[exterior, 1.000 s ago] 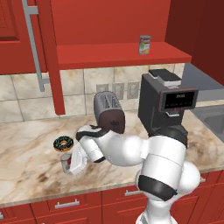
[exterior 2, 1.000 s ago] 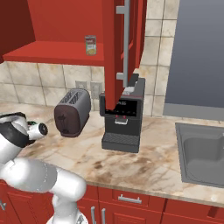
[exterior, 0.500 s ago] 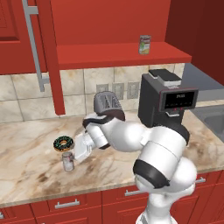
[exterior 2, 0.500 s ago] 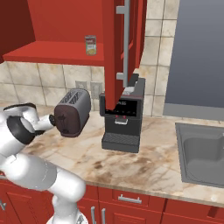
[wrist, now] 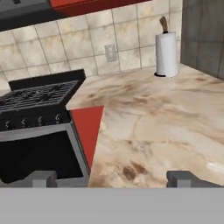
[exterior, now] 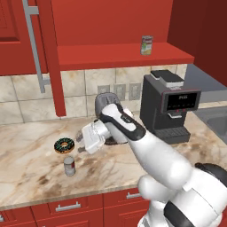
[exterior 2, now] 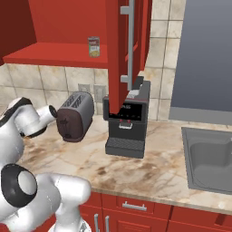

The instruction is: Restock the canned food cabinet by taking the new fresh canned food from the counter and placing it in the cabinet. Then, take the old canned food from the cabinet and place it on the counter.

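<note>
The tool (exterior: 81,142) is spread wide, holding nothing, near the toaster standing on the bench (exterior: 26,159).

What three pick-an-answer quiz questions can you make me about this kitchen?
1. Where is the small green-and-yellow tin?
A on the glossy red cabinet shelf
B in the sink
C on the toaster

2. How many tins stand on the beige stone counter?
A one
B three
C five

3. How are the robot's jaws?
A open and empty
B shut on a doughnut
C shut on a tin

Answers: 1 A, it stands on the shelf board. 2 A, one red-and-white tin stands by the chocolate doughnut. 3 A, the hand view shows them wide apart with nothing between.
</note>
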You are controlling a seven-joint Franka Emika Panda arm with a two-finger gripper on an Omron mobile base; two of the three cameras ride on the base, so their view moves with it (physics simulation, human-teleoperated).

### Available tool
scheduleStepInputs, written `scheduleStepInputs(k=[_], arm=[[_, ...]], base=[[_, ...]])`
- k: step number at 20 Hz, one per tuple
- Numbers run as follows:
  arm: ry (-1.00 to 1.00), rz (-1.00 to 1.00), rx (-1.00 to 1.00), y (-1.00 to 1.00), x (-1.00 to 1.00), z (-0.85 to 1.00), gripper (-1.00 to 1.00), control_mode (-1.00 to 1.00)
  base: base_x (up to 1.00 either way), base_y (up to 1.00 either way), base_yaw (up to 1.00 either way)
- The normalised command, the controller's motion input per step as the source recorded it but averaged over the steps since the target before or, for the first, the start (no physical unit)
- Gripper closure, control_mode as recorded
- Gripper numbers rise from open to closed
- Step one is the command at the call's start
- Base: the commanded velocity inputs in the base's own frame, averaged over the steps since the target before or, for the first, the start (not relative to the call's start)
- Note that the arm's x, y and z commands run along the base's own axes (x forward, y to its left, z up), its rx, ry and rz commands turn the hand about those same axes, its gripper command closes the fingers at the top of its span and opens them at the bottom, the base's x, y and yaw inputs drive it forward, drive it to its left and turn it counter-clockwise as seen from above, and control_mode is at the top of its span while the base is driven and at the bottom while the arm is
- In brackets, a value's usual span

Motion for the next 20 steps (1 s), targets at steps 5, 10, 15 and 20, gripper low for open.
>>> scheduleStepInputs(k=[5, 10, 15, 20], arm=[[0.0, -0.09, 0.0, -0.87, -1.0, 1.0, -1.0, -1.0], [0.0, -0.07, -0.04, -0.93, -1.0, 0.99, -1.0, -1.0], [0.0, -0.13, -0.12, -0.56, -1.0, 0.84, -1.0, -1.0], [-0.03, -0.23, -0.21, -0.11, -1.0, 0.54, -1.0, -1.0]], base=[[0.0, 0.0, 0.0], [0.0, 0.0, 0.0], [0.0, 0.0, 0.0], [0.0, 0.0, 0.0]])
